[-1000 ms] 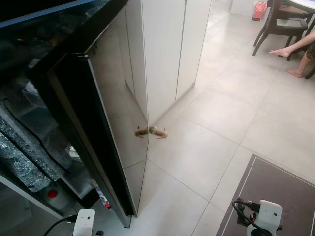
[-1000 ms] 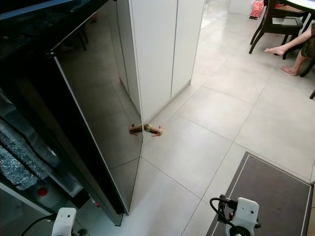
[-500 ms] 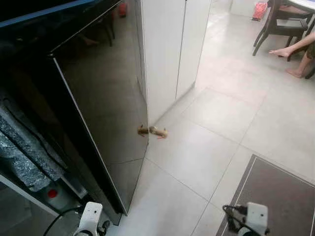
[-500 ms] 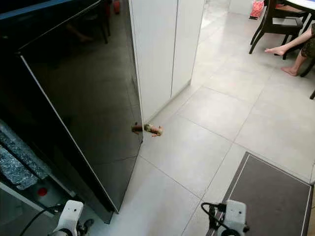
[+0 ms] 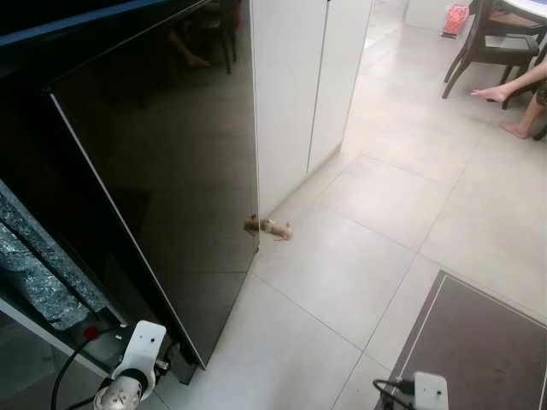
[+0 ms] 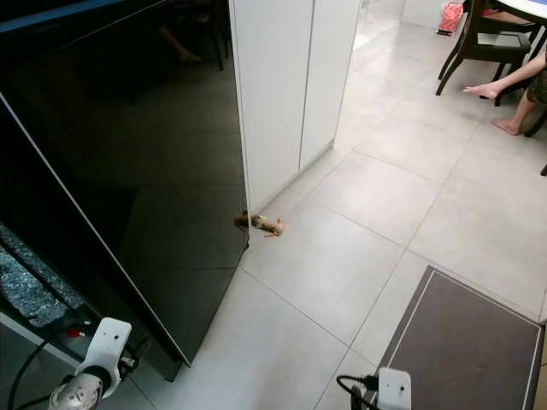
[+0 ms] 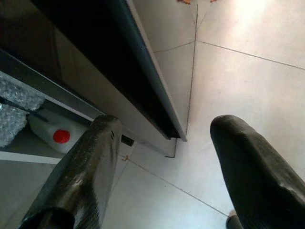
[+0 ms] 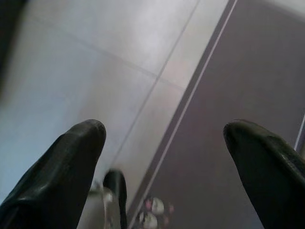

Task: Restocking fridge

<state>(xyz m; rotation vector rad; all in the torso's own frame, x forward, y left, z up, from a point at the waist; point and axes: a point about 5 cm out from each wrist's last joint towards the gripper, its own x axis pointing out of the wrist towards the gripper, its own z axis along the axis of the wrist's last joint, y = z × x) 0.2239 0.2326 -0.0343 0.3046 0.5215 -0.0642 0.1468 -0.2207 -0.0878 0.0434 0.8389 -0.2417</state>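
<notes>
Fridge door: the glossy black panel is standing part-open on the robot's left, its hinged edge beside the white cabinets, its long axis running upright from the floor to the top of the fridge.

Fridge interior: a sliver is showing past the door's near edge, with crinkled silver bags on a shelf and a white bottle with a red cap lying below them.

Left gripper: it is hanging low at the foot of the door, fingers spread wide apart and holding nothing; the door's bottom corner is sitting just ahead of the fingertips, close but apart.

Right gripper: it is also gaping and empty, pointing down at pale tile and the edge of a dark mat, well apart from the fridge.

Key relation: the door lies to the left and forward of the robot, so the left arm is by far the nearer; any push or pull on the door, I would guess, falls to that arm, working across the door's upright edge.

Floor: a small brown toy-like object is lying on the tiles just beside the door's far corner.

Person: bare legs are stretching out by a chair across the room.
</notes>
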